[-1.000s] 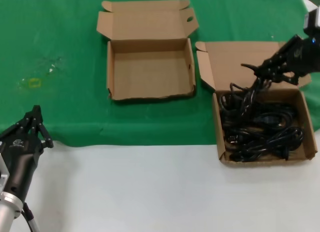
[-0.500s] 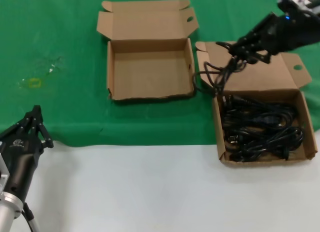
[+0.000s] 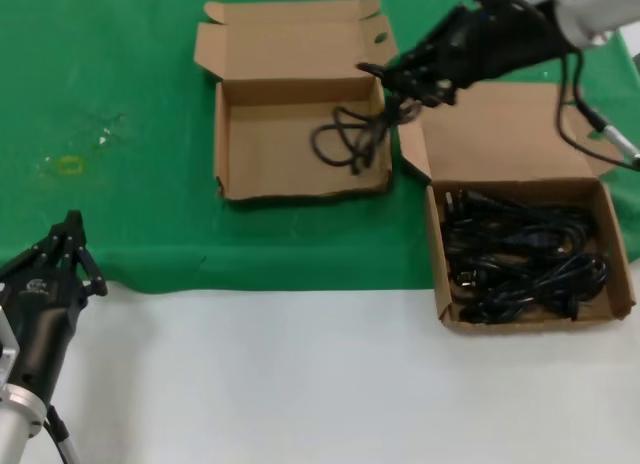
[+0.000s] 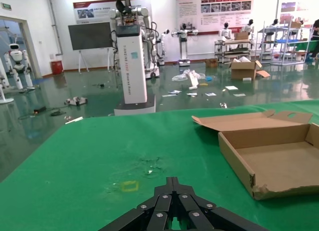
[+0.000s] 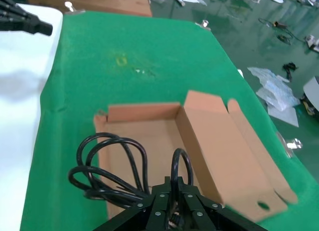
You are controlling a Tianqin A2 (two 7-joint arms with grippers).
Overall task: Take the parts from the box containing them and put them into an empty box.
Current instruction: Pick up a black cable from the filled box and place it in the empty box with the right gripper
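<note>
Your left gripper (image 3: 68, 234) idles, fingers pinched together, at the worktop's near edge. The empty box (image 3: 245, 169) sits centre; above its right wall your right gripper (image 3: 395, 84) clamps a cord bundle (image 3: 345, 144) dangling inside. Remaining parts (image 3: 525, 259) fill the right-hand box (image 3: 500, 134).

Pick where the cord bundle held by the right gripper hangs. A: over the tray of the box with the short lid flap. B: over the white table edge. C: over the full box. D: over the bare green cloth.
A: the right gripper holds the cord bundle with its loops dangling in the tray of the empty box.
</note>
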